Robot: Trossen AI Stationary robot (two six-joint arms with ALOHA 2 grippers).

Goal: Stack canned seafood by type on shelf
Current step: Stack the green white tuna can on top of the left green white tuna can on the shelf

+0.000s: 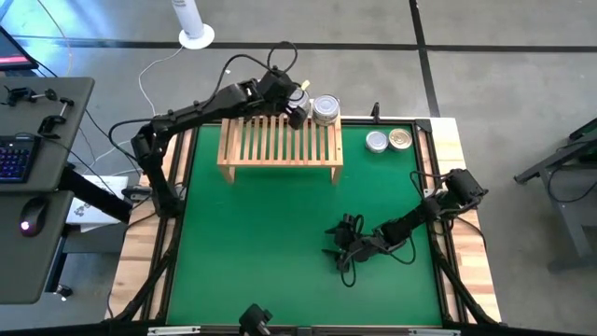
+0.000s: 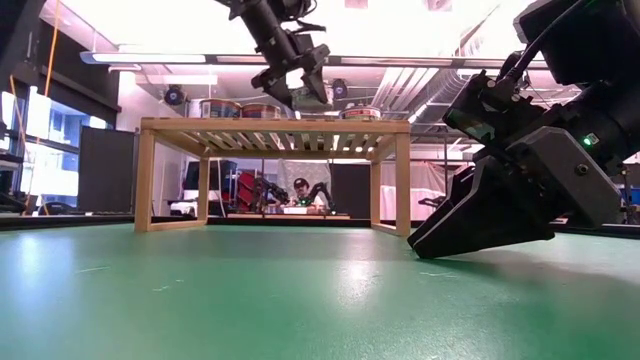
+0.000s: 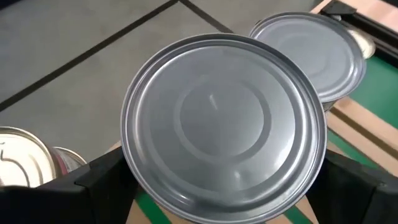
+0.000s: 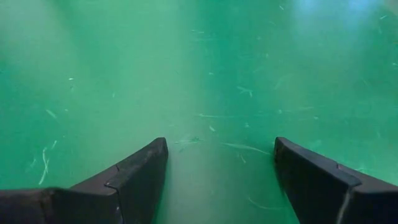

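Note:
My left gripper (image 1: 298,101) hangs over the far right end of the light-wood shelf (image 1: 280,149), shut on a silver-grey tin (image 3: 224,137). The tin's plain flat face fills the left wrist view. Another silver tin (image 1: 326,109) stands at the shelf's far right corner. Two tins (image 1: 376,142) (image 1: 400,139) stand on the green mat to the right of the shelf. In the low view, more tins (image 2: 210,108) (image 2: 262,108) show along the shelf's top. My right gripper (image 1: 336,245) is open, low on the mat (image 4: 186,74), with nothing between its fingers. My left gripper pinches the tin by its round side wall (image 3: 132,168), one finger (image 3: 102,183) on each of two opposite sides. The fingers slant down from the table's left. The tin is lifted clear above the shelf top and tilted, its flat face toward the wrist. My right gripper's fingertips (image 2: 420,246) rest on the green mat, slanting down.
A tin with a pull-tab lid (image 3: 18,165) and a red-labelled one (image 3: 69,163) show beside the held tin. The wooden table border (image 1: 452,140) frames the mat. There is open mat (image 1: 252,252) in front of the shelf. A desk with a keyboard (image 1: 14,154) stands off to the left.

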